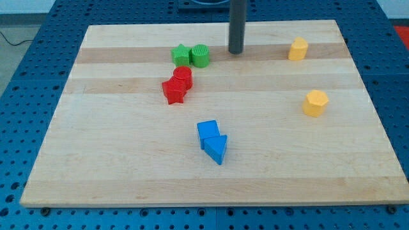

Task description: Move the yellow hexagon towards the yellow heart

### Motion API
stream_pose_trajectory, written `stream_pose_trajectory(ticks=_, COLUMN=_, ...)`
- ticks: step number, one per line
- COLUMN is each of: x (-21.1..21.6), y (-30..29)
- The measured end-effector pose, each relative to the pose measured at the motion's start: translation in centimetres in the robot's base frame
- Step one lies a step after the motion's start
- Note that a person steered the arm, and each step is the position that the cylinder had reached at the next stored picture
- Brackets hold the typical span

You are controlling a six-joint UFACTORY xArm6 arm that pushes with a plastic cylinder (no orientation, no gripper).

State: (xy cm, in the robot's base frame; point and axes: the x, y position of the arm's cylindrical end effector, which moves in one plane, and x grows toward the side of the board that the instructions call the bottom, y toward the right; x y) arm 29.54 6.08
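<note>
A pale wooden tabletop [128, 166] made of glued planks fills most of the view, lying on a blue perforated base [25, 96] that shows around every edge. A dark rod [237, 22] comes down from the view's top; my tip [236, 52] rests near the top edge, just right of the green blocks. This arm's end effector is that bare rod — it has no jaws to spread or press together.

The yellow hexagon [315, 103] sits toward the view's right, well apart from my tip. The yellow heart [298, 48] lies above it, near the top edge.

A green star [181, 55] and green cylinder [200, 55] touch each other. Below them a red cylinder [183, 76] presses against a red star [174, 91]. Near the middle — a blue cube [208, 133] touching a blue triangle [216, 149].
</note>
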Motion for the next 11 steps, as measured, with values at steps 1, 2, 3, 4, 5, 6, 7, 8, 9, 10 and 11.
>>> stream_pose_trajectory(ticks=1, x=5.0, y=-0.2)
stream_pose_trajectory(ticks=2, x=11.1, y=0.0)
stream_pose_trajectory(ticks=3, x=15.7, y=4.0)
stream_pose_trajectory(ticks=4, x=18.7, y=8.7)
stream_pose_trajectory(ticks=5, x=19.6, y=12.2)
stream_pose_trajectory(ticks=6, x=16.6, y=15.0)
stream_pose_trajectory(ticks=7, x=11.6, y=15.4)
stream_pose_trajectory(ticks=8, x=9.5, y=15.3)
stream_pose_trajectory(ticks=9, x=13.5, y=15.6)
stream_pose_trajectory(ticks=10, x=17.8, y=15.4)
stream_pose_trajectory(ticks=11, x=18.6, y=11.6)
